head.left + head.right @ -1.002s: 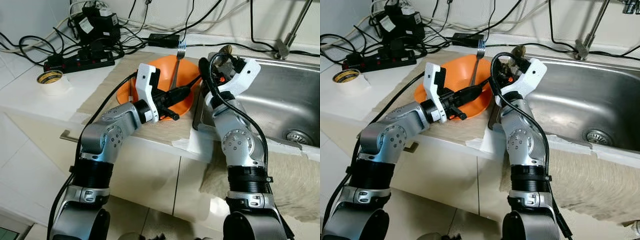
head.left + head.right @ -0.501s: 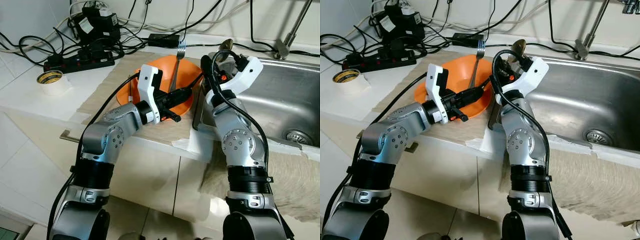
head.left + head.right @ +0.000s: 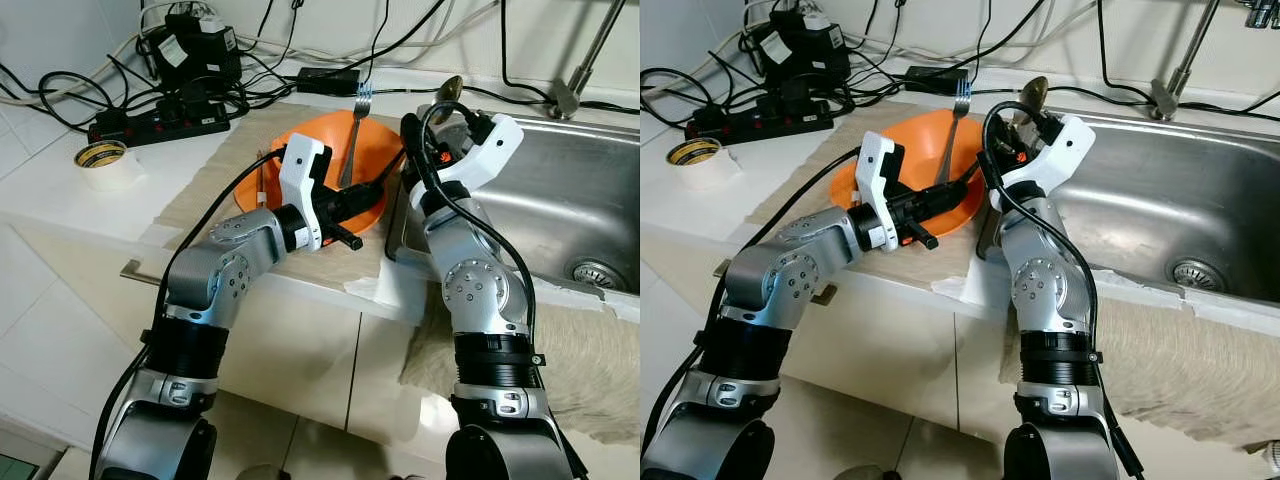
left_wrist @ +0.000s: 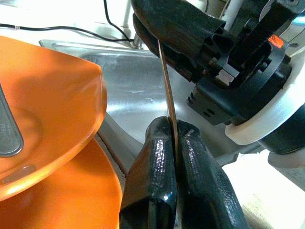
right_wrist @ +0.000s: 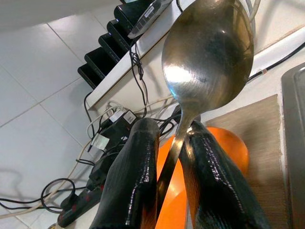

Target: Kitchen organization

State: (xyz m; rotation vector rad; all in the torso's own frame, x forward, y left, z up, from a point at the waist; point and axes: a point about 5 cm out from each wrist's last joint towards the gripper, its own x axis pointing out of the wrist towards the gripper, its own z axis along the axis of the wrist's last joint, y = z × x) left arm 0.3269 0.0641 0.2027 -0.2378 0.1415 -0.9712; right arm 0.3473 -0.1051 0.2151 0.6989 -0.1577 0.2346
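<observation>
A metal spoon (image 5: 207, 47) is held by both grippers at the seam between counter and sink. My right gripper (image 5: 171, 128) is shut on its neck, just below the bowl of the spoon (image 3: 449, 86), which points up and away. My left gripper (image 4: 174, 126) is shut on the thin handle (image 4: 167, 90) lower down, its fingers (image 3: 365, 190) reaching across the near rim of an orange bowl (image 3: 325, 150). A fork (image 3: 355, 125) leans in that bowl, tines toward the wall. A second orange dish (image 4: 90, 191) lies under the bowl.
The steel sink (image 3: 570, 190) lies to the right, its faucet (image 3: 585, 60) at the back. A beige mat (image 3: 215, 175) is under the bowl. A tape roll (image 3: 100, 158), a power strip (image 3: 160, 122) and tangled cables sit at the back left. A towel (image 3: 590, 370) hangs over the front edge.
My left gripper has slid a little to the right along the bowl's rim, closer to the right gripper. The spoon's bowl has risen slightly.
</observation>
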